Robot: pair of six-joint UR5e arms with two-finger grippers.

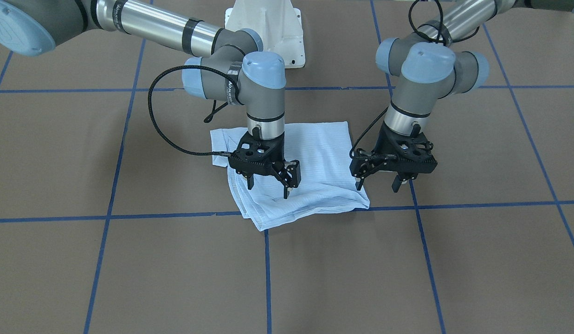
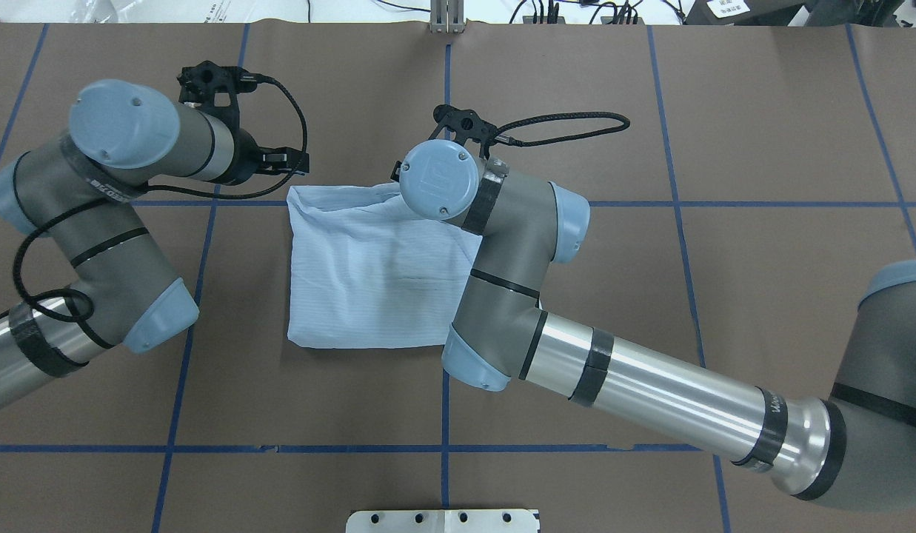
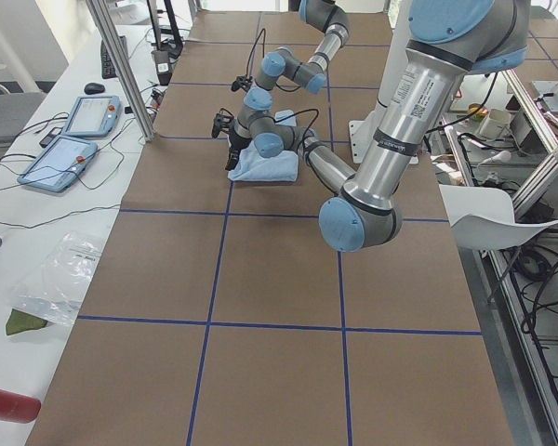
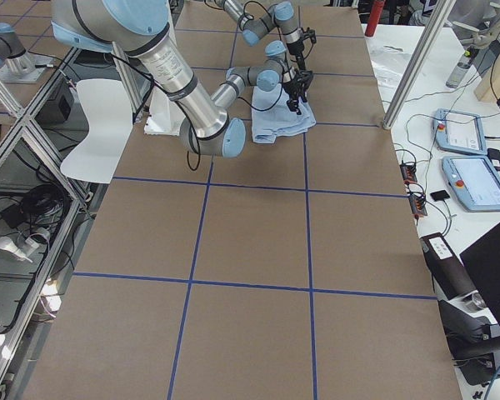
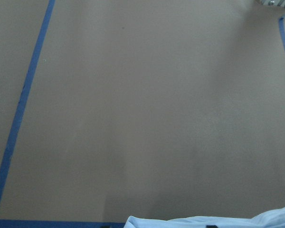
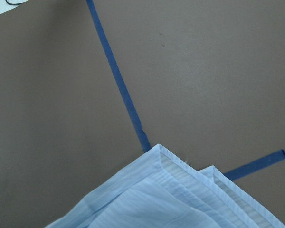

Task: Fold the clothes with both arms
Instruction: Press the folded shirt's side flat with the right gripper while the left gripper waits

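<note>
The light blue striped shirt lies folded into a rough rectangle on the brown table, also seen in the overhead view. My right gripper is open and empty, fingertips pointing down just above the shirt's front part. In the overhead view it is hidden under its own wrist. My left gripper is open and empty, just beside the shirt's edge and low over the table. The right wrist view shows a layered shirt corner. The left wrist view shows a strip of shirt at the bottom.
Blue tape lines divide the brown table into squares. The white pedestal base stands behind the shirt. Tablets lie on the side bench beyond the table's far edge. A metal plate sits at the near edge.
</note>
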